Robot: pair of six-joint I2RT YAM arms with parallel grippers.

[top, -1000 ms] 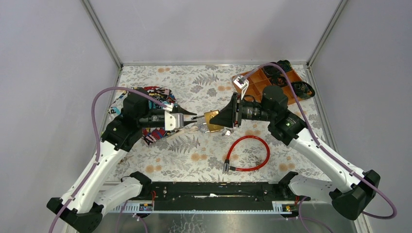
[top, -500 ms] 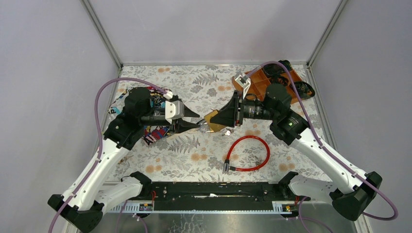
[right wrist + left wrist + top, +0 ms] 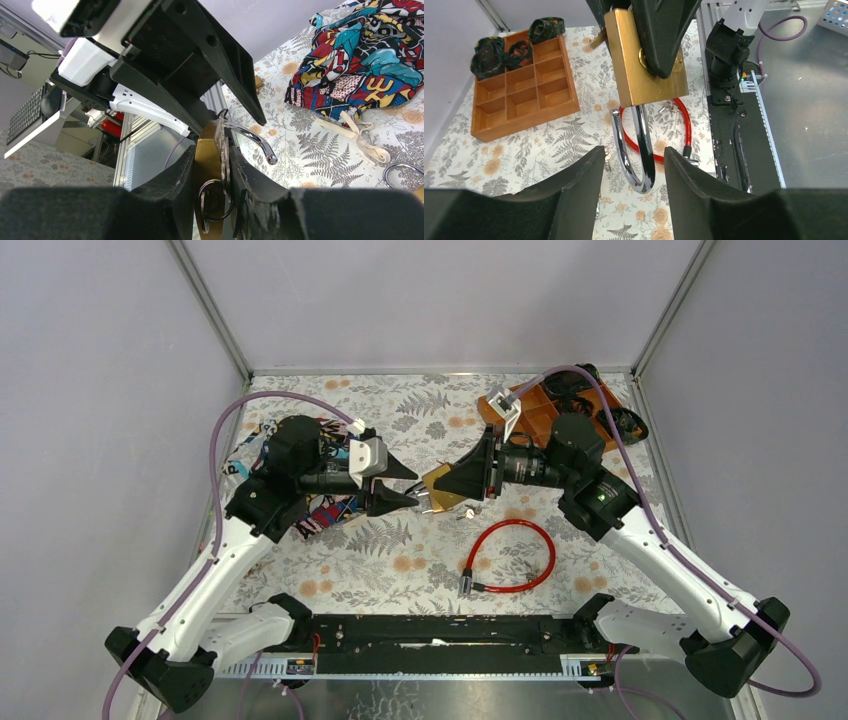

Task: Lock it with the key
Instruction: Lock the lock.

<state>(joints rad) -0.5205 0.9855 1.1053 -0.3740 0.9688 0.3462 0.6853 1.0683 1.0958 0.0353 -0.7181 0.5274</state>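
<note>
In left wrist view, padlock [image 3: 624,65] shackle [image 3: 625,160] unlatched; overhead hides this.

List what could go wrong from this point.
The shackle hangs open between the fingers of the open left gripper; an off-centre squeeze may swing it instead of seating it. The right gripper holds the padlock by its body alone, above the table; a hard push could twist it loose.
</note>
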